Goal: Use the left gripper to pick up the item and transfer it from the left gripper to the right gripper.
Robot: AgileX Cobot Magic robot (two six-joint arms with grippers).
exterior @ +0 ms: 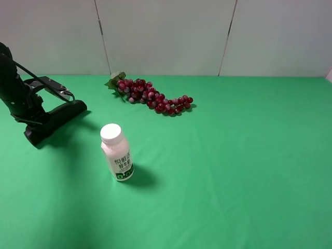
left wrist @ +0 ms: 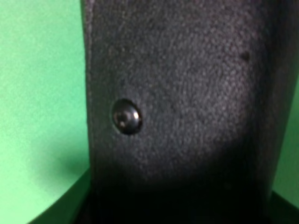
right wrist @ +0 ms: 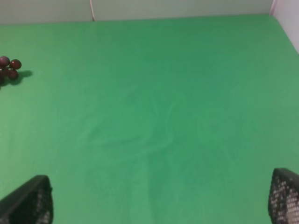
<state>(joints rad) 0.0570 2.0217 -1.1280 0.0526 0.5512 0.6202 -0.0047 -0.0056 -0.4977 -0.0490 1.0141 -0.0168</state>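
Note:
The item (exterior: 65, 113), a matte black elongated soft case, is at the far left of the green table, and my left gripper (exterior: 37, 123) is shut on its near end. Whether the case rests on the cloth or hangs just above it I cannot tell. In the left wrist view the item (left wrist: 187, 93) fills the frame, its round snap stud (left wrist: 126, 116) showing. My right gripper (right wrist: 161, 200) is outside the exterior high view. Its wrist view shows its mesh-faced fingertips (right wrist: 28, 203) far apart over bare cloth, open and holding nothing.
A white-capped pink bottle (exterior: 117, 153) stands upright right of the case, towards the front. A red grape bunch (exterior: 153, 97) lies at the back centre, and its tip (right wrist: 8, 66) shows in the right wrist view. White panels wall the back.

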